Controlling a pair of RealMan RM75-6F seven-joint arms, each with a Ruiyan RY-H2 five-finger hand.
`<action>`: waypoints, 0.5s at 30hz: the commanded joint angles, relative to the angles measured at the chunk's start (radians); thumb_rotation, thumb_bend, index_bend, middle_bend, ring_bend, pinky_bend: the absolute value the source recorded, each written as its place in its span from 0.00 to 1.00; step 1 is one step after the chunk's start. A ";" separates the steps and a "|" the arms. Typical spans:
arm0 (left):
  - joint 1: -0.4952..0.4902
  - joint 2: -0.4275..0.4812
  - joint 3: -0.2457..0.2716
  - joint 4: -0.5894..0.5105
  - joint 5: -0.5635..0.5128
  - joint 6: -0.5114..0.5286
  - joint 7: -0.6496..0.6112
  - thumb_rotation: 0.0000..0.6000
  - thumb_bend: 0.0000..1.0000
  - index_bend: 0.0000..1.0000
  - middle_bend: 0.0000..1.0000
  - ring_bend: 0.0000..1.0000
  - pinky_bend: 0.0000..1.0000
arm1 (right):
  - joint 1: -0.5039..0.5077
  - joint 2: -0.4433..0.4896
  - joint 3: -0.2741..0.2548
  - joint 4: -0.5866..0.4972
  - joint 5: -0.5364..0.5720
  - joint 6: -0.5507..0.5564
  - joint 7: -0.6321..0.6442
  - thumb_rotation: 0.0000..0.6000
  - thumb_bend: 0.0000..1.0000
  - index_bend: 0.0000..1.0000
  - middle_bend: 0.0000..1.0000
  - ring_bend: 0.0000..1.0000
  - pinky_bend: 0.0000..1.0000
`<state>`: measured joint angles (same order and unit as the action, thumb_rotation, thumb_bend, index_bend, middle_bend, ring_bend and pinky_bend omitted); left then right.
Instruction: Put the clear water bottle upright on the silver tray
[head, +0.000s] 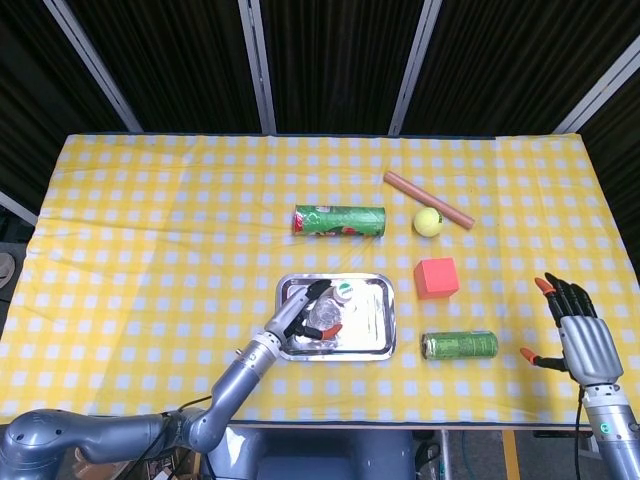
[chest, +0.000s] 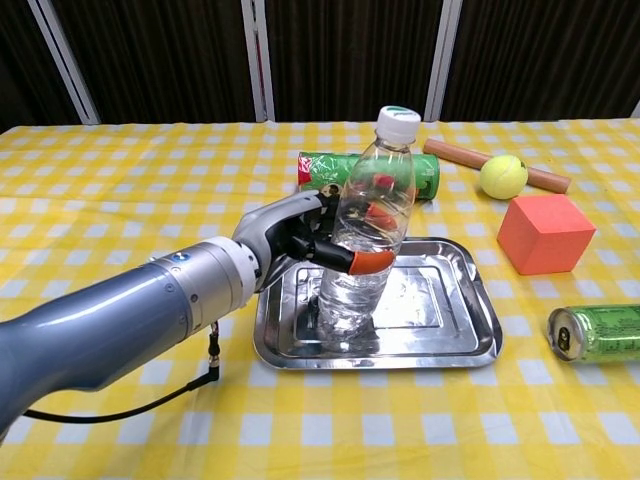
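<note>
Head view. One bottle (head: 330, 311), clear plastic with a white cap, standing on one silver tray (head: 383, 318), a shallow rectangular metal pan with rounded corners. The left hand (head: 298, 318) wraps the bottle from the tray's left side, its orange-tipped fingers closed on the body. The right hand (head: 576, 335) is at the table's right edge, well apart from the tray, fingers spread, holding nothing. One green can (head: 459, 345) lies on its side just right of the tray. One red cube (head: 436, 277), matte, sits beyond the can. One yellow-green ball (head: 428, 221), fuzzy, rests beside one brown rod (head: 428, 199), a slim cylinder. One green tube (head: 339, 221) with a printed label lies on its side behind the tray. One yellow-and-white checked cloth (head: 150, 230) covers the table.

Chest view. The bottle (chest: 372, 235) stands roughly upright, its base on the tray (chest: 470, 325) floor toward the left half, with ribbed transparent walls. The left hand (chest: 298, 236) clasps it at mid-height from the left, thumb across the front. The can (chest: 596, 332), cube (chest: 545, 233), ball (chest: 503, 176), rod (chest: 455, 153) and tube (chest: 326, 170) are each seen once.
</note>
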<state>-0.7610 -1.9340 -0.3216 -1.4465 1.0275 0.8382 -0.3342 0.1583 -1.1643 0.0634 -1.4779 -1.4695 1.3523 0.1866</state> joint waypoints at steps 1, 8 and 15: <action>0.022 0.025 0.015 -0.012 0.034 -0.005 -0.035 1.00 0.41 0.43 0.39 0.03 0.07 | 0.000 0.000 -0.001 -0.003 -0.001 0.000 -0.003 1.00 0.05 0.01 0.00 0.00 0.00; 0.048 0.079 0.038 -0.013 0.094 -0.040 -0.115 1.00 0.28 0.20 0.25 0.00 0.02 | 0.000 -0.001 -0.001 -0.006 0.003 -0.002 -0.012 1.00 0.05 0.01 0.00 0.00 0.00; 0.057 0.110 0.061 0.005 0.178 -0.060 -0.187 1.00 0.19 0.12 0.19 0.00 0.00 | 0.002 0.000 -0.002 -0.012 0.009 -0.012 -0.019 1.00 0.05 0.01 0.00 0.00 0.00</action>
<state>-0.7065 -1.8308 -0.2677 -1.4483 1.1925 0.7811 -0.5118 0.1603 -1.1639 0.0618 -1.4897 -1.4605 1.3406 0.1674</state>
